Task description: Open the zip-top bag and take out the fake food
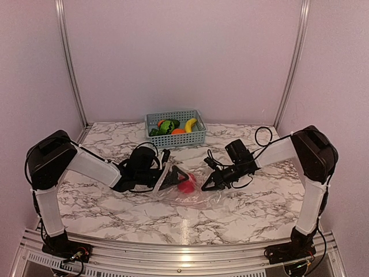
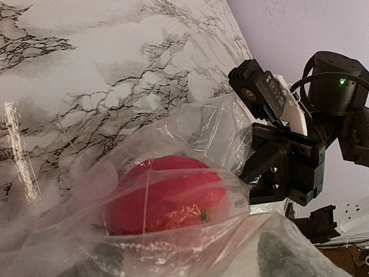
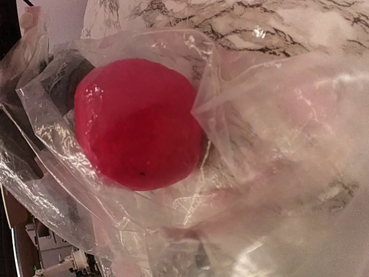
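The clear zip-top bag [image 1: 199, 195] lies crumpled at the table's middle with a red round fruit [image 1: 185, 186] inside it. My left gripper [image 1: 179, 179] is at the bag's left end. Its jaws stand spread, dark shapes under the plastic on either side of the red fruit [image 2: 164, 199]. My right gripper [image 1: 207, 185] is shut on the bag's right edge, which also shows in the left wrist view [image 2: 247, 168]. In the right wrist view the red fruit [image 3: 138, 127] fills the upper left behind the plastic [image 3: 277, 115]. The banana [image 1: 190, 124], the green pieces [image 1: 167, 126] and the orange fruit [image 1: 178, 131] lie in the basket.
The light blue slatted basket [image 1: 187, 139] stands at the back centre against the wall. Metal rails run up both back corners. Both arms reach inward from the near corners.
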